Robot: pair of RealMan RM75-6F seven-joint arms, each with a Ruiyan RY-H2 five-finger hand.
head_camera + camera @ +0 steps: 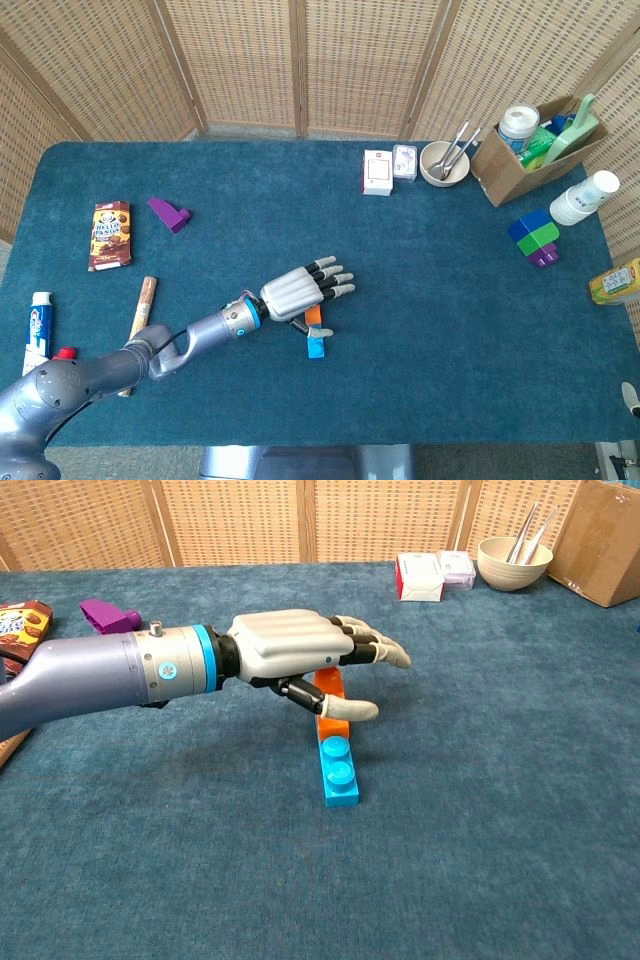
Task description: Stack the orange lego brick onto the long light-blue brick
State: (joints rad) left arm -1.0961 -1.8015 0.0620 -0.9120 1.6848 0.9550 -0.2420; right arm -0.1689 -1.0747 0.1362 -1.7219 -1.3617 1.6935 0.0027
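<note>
One robot hand, the left one, hovers flat over the orange brick with its fingers spread and holding nothing. Orange brick sits on the far end of the long blue brick, near the tabletop front.

The robot's left hand has a pale grey, ribbed shell across its back, black sections along the fingers and light beige rubbery tips. Behind the hand, a bright blue ring circles the wrist, and next to it sits a small round blue emblem on the smooth, metallic grey forearm. A small silver stud protrudes from the top of the forearm casing. In the head view, a thin dark cable loops along the arm behind the wrist.
</note>
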